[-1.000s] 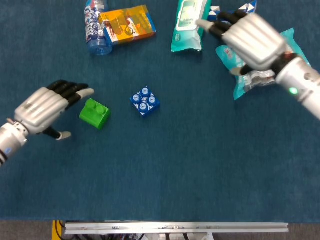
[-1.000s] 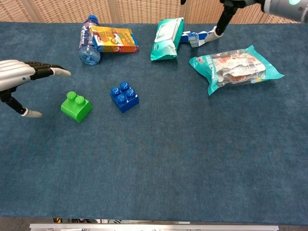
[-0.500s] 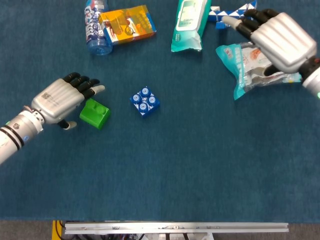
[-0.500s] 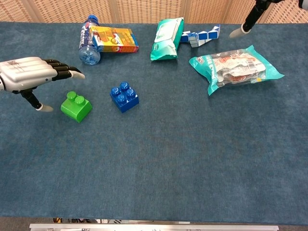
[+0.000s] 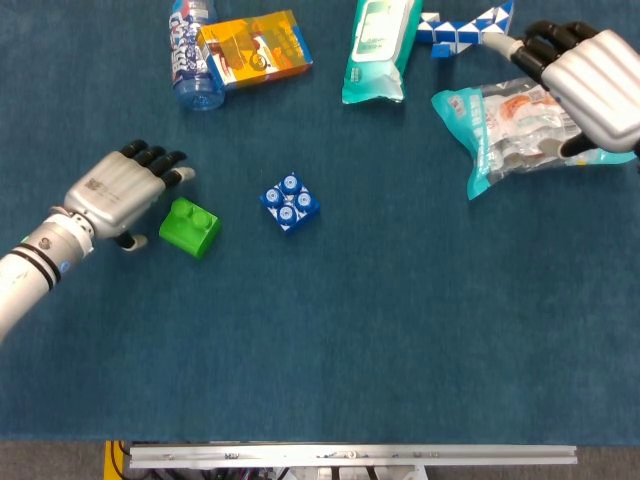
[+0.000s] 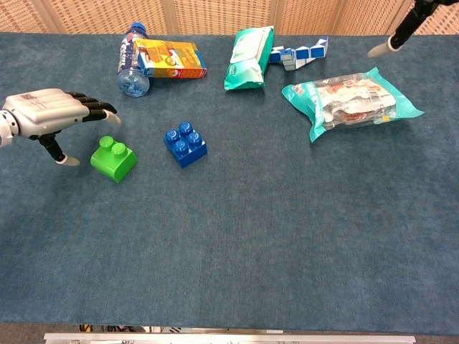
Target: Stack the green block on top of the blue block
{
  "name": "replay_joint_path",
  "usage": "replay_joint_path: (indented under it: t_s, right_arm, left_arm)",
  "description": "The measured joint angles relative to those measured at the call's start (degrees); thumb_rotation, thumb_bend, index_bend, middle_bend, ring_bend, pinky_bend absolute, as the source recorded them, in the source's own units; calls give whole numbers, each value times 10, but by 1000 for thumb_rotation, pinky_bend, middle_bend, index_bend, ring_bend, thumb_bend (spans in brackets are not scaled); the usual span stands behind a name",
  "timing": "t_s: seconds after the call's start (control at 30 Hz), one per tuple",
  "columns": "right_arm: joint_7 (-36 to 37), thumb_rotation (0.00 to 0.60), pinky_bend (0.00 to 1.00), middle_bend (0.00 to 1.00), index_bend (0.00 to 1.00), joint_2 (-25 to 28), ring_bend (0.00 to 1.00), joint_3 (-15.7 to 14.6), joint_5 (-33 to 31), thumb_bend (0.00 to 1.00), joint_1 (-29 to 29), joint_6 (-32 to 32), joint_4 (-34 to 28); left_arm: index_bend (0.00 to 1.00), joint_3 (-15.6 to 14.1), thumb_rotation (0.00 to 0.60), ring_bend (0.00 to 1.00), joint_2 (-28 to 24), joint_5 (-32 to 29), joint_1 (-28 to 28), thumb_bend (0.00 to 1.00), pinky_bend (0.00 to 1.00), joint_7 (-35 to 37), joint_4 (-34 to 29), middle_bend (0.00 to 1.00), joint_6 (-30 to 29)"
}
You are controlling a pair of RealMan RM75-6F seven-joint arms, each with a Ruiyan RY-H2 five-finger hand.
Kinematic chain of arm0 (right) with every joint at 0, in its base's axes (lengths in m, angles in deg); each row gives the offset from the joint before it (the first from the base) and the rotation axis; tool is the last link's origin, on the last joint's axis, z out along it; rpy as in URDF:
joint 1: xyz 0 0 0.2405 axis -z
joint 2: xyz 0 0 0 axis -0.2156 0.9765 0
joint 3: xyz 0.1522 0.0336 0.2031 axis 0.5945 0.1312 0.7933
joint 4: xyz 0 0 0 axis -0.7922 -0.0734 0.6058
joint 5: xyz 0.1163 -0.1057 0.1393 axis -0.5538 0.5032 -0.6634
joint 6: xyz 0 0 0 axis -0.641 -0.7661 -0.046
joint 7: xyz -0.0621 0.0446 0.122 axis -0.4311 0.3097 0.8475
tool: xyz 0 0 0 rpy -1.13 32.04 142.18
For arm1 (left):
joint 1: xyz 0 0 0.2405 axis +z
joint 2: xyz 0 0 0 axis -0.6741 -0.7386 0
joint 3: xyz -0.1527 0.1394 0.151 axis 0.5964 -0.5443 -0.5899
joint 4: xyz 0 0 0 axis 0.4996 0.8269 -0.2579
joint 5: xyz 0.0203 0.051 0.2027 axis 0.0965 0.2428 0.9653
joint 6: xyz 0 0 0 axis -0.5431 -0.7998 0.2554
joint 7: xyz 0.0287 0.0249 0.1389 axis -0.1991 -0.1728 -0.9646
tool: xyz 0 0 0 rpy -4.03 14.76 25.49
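Blue carpeted table [image 6: 287,236], perhaps wicker wall [image 6: 215,14]

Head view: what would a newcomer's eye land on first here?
Probably the bright green block and the blue block, side by side and apart, left of centre on the dark cloth. Next, the left robot hand open just left of the green block, not holding it. Then the clutter along the far edge, with the right robot hand over the teal snack bag.
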Motion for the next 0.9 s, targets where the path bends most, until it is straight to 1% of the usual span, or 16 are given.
replay_joint_path:
  t_s: [0.17,0.33,0.47,0.57,0.63,0.9]
  right_arm:
    - [9,600,267,254,37,1,160,-1,9,13,6,0,2]
    - [18,600,267,254,37,-1,160,0,18,13,11,0,5]
    - [21,600,267,254,37,0,160,1,23,13,14,1,5]
    - [24,600,267,254,37,2,160,2,25,13,17,2,5]
    - [24,600,267,254,37,4,160,2,25,12,19,2,5]
    - [32,600,267,254,37,10,160,1,29,13,28,2,5]
  left_arm:
    - [206,1,600,89,-17,-51,4,173,103,-56,-21,89,11]
    - [207,-5,600,89,-31,-104,5,173,103,-103,-46,87,26]
    - [190,-7,600,89,-32,-131,3,173,103,-123,-61,83,29]
    - [153,-5,600,88,-27,-136,1,173,103,-127,-62,80,22]
    - [146,-3,600,88,-24,-133,1,173,103,-126,-64,79,14]
    - [135,-2,600,89,-3,-83,3,173,104,-98,-61,80,-17]
